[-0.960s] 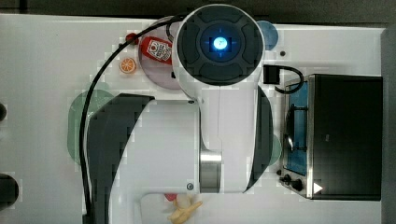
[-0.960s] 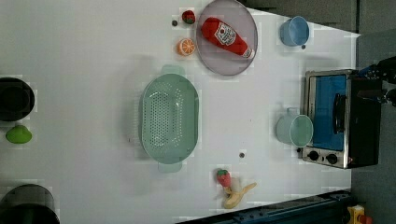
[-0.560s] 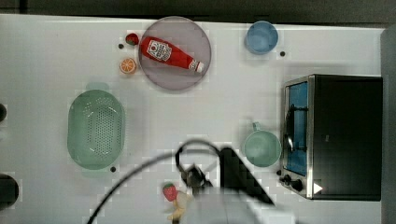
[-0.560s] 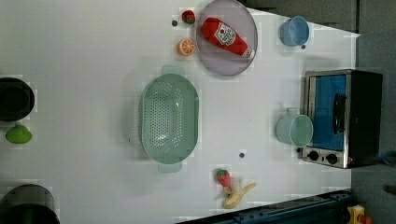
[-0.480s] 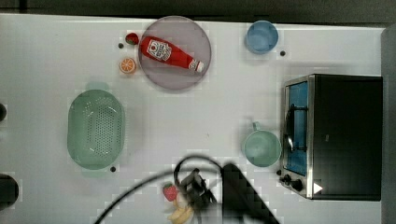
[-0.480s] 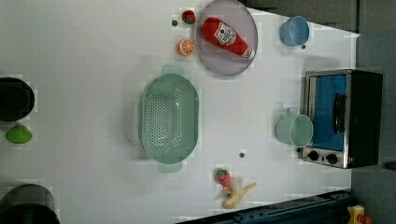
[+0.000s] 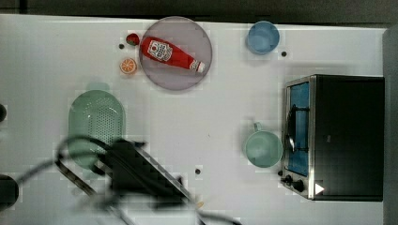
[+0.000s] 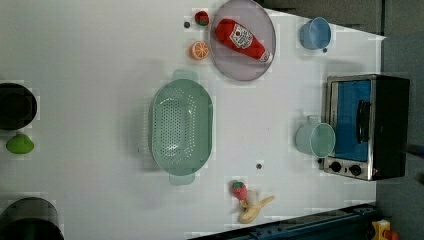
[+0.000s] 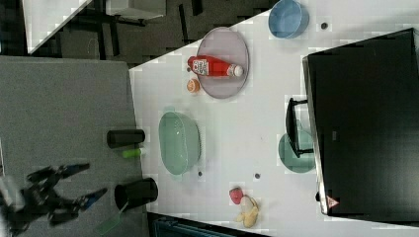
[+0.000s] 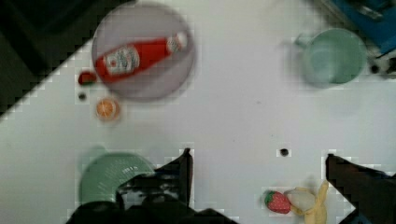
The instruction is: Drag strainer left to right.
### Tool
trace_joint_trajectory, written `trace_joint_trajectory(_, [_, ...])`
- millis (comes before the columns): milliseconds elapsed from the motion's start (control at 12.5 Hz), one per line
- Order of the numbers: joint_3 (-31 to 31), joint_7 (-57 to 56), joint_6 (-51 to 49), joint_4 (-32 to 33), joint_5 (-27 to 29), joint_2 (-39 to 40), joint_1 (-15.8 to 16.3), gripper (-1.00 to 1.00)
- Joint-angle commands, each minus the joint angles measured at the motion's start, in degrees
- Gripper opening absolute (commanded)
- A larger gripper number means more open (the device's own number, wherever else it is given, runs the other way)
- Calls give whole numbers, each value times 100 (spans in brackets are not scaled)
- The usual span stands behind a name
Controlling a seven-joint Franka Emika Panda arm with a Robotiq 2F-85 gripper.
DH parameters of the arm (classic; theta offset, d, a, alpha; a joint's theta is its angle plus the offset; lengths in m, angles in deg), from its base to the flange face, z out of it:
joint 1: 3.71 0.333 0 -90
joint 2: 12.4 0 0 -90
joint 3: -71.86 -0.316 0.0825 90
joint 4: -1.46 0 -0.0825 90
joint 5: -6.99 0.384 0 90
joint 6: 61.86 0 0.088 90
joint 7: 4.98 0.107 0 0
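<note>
White tabletop [image 8: 100, 50] with scattered kitchen items. The strainer [image 8: 181, 127], a pale mint-green oval colander with a perforated bottom and tab handles at both ends, lies toward the left view's left of centre, upright and apart from every other object. In the top view it sits at the top view's left [image 7: 96, 123], its lower end overlapped by the blurred dark arm [image 7: 141, 176] and cable.

In the wrist view, the gripper [image 10: 259, 179] hangs above the table with its jaws spread wide apart and nothing between them; one dark finger [image 10: 184, 172] stands next to the strainer's rim [image 10: 112, 175], the other [image 10: 359, 179] beyond the toy fruit. Contact with the strainer is not visible.

Other items, left view: a grey round plate [image 8: 242, 40] carrying a red ketchup bottle [image 8: 241, 39] lying on its side; an orange slice [image 8: 199, 50] and a small red fruit [image 8: 202, 18] just beside the plate; a blue cup [image 8: 314, 33] near the far corner; a mint-green mug [image 8: 316, 139] just beside a toaster oven [image 8: 367, 125] with a blue door; a toy strawberry [image 8: 239, 190] touching a peeled toy banana [image 8: 254, 209] near the table edge. At the left view's left edge lie a green lime-like object [image 8: 20, 144] and two dark round containers [image 8: 17, 106].
</note>
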Motion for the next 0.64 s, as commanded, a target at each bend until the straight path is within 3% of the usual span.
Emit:
trace_joint_trajectory(80, [-838, 699, 426, 282, -4, 852, 151, 100])
trace_joint_trajectory(320, [-1483, 2026, 1278, 281, -4, 1737, 151, 100])
trace_joint_trajectory(640, [-1841, 3945, 2305, 283, -12, 3001, 154, 100])
